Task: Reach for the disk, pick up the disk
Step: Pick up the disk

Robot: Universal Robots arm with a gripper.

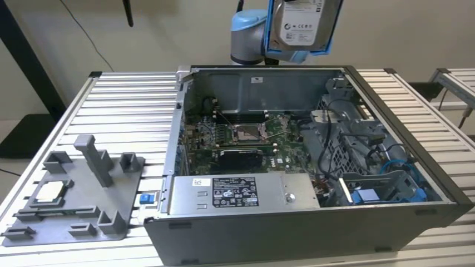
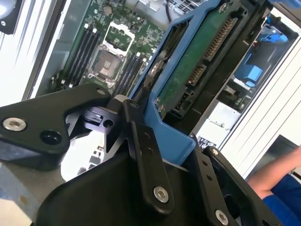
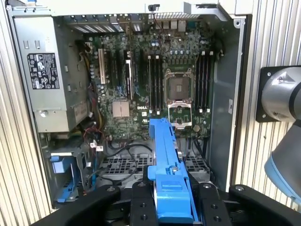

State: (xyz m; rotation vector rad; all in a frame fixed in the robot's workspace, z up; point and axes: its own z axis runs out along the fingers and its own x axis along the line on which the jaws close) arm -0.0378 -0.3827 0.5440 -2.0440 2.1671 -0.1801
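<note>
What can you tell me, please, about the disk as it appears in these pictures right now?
The disk is a flat, silver-grey metal drive with a white printed label, framed by blue plastic rails. It hangs above the open computer case, clear of it, label facing the exterior camera. In the second wrist view its green circuit-board underside and connector row show. The end effector is shut on it, black fingers pressing the blue rail on either side.

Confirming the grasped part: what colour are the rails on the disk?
Blue, on the disk clamped in the gripper; clearest in the second wrist view.
</note>
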